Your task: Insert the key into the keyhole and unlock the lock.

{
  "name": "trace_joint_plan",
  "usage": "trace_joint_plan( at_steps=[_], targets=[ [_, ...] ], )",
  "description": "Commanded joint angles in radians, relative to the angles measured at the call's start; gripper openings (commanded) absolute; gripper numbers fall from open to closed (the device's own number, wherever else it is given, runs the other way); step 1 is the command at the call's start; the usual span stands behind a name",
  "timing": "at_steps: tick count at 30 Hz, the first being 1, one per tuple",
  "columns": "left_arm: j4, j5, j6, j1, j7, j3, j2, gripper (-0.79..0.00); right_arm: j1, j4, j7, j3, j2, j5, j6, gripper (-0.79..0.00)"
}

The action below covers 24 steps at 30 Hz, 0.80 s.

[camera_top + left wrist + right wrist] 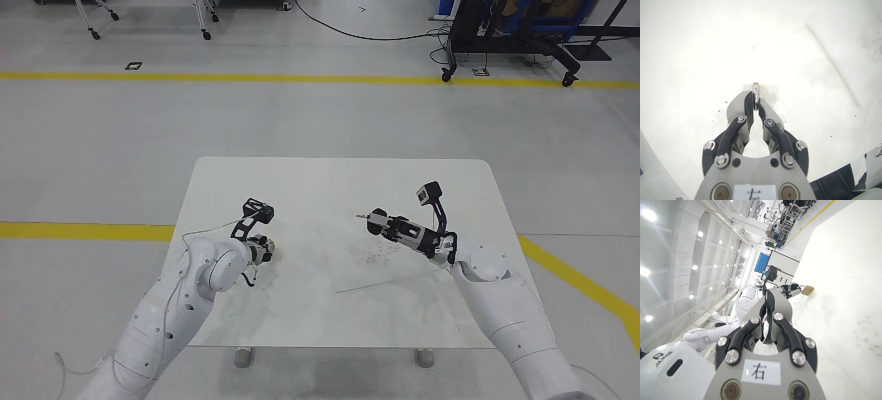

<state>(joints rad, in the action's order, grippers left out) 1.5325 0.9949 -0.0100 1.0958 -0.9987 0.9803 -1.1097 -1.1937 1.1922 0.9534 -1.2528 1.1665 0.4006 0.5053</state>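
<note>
The left gripper (755, 97) is noted low over the white table (330, 190), on its left half. Its fingers are clamped on the lock's shackle (755, 92). The finger pads (748, 106) are of black ribbed rubber and are backed by smooth grey shells fixed with bright metal screws. The shackle is a polished, rounded steel loop seen edge-on, with a sliver of brass showing beyond it.

From the right wrist view the lock (807, 290) is seen as a small rectangular padlock. Its body is matt brass with softened corners and it rests on the table surface.

The right gripper (372, 220) is held above the right half of the table, well apart from the lock and pointed toward it. Its fingers (770, 300) are pressed together. A thin pale metal blade, taken to be the key (360, 217), projects from the tips. Its shape cannot be made out further.

A thin flat sheet (400, 268) is recorded on the table below the right gripper, and it is marked with dark scuffs.
</note>
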Motion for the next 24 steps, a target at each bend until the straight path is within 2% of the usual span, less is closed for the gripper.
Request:
trace_joint_plan(
  at_steps=[1,24],
  targets=[
    [0.002,-0.001,-0.002,0.001,-0.002,0.003,-0.001,-0.785,0.000,0.000,0.000,0.000,0.000,0.000,0.000,-0.785],
    [-0.019,0.014,-0.008,-0.001,0.024,0.003,-0.017,-0.785,0.000,0.000,0.000,0.000,0.000,0.000,0.000,-0.785]
  ],
)
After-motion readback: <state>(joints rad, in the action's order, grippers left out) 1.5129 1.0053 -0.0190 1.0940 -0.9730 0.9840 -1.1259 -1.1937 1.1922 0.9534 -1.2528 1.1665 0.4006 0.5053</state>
